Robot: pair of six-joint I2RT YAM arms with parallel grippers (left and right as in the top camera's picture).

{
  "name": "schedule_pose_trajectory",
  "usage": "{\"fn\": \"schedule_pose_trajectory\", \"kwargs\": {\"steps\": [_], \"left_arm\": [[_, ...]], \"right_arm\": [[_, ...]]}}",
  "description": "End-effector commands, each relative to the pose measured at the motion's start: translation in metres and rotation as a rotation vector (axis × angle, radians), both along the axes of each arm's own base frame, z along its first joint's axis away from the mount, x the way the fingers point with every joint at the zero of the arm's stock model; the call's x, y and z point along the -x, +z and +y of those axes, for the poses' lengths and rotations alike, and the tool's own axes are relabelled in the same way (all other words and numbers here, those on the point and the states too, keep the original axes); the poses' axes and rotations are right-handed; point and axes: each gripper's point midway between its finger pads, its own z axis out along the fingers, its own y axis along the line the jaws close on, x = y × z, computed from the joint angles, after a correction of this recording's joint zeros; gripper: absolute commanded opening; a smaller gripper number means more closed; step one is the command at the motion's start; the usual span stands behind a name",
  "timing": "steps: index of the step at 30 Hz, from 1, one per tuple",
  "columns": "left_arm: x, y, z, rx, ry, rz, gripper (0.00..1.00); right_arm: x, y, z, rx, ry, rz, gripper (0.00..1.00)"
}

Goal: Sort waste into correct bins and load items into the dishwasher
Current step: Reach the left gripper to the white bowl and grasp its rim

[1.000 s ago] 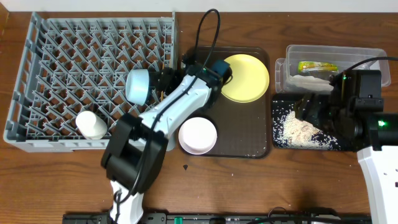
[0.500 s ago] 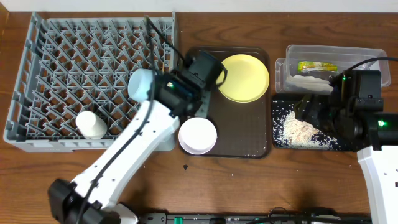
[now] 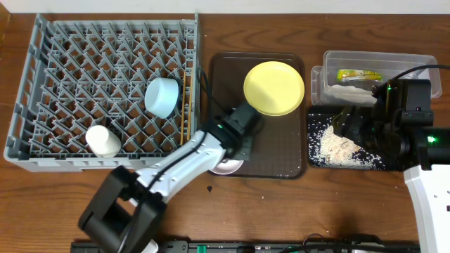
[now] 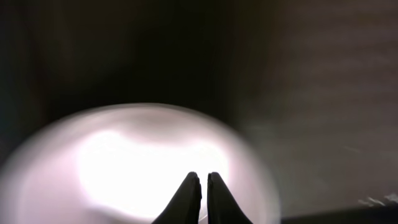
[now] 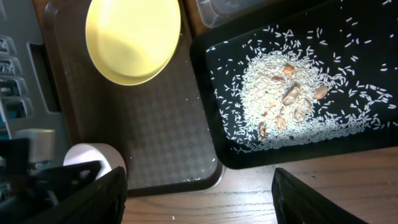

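Note:
My left gripper (image 3: 232, 149) (image 4: 204, 177) is shut and empty, its tips hanging over the inside of the pale pink bowl (image 3: 226, 168) (image 4: 124, 155) on the brown tray. The yellow plate (image 3: 274, 88) (image 5: 132, 37) lies at the back of that tray. In the grey dish rack (image 3: 42, 84) sit the light blue bowl (image 3: 163, 97), the white cup (image 3: 103, 140) and the chopsticks (image 3: 187, 105). My right gripper (image 3: 355, 125) (image 5: 199, 193) stands open above the black tray (image 3: 313, 158) (image 5: 211, 81), which holds rice scraps (image 3: 337, 146) (image 5: 286, 93). The clear tub (image 3: 376, 56) holds the wrapper (image 3: 358, 75) and napkin (image 3: 348, 90).
The brown serving tray (image 3: 271, 151) (image 5: 161, 118) lies between the rack and the black tray. A few rice grains dot its front edge. Bare wooden table (image 3: 295, 211) runs along the front.
My left gripper has let go of the blue bowl in the rack, swung right and forward to the pink bowl, and shut. The right arm has stayed put.

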Motion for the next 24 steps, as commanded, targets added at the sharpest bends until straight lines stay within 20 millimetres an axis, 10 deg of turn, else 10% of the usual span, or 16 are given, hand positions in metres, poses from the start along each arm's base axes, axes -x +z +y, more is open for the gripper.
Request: {"fn": "schedule_pose_trajectory", "kwargs": {"steps": [1,10,18,24], "left_arm": [[0.026,-0.002,-0.054,0.179,-0.192,0.068,0.08],[0.039,0.026,-0.105,0.289,-0.384,-0.012,0.09],[0.006,0.07,-0.034,0.081,-0.224,-0.113,0.41],[0.003,0.043,0.001,0.006,-0.153,-0.025,0.53]], "right_arm": [[-0.001,0.004,-0.001,-0.001,0.003,-0.017,0.72],[-0.001,0.005,-0.001,-0.001,0.003,-0.02,0.72],[-0.001,0.005,-0.001,-0.001,0.003,-0.02,0.72],[-0.003,0.005,-0.001,0.0,0.003,-0.027,0.73]]}}
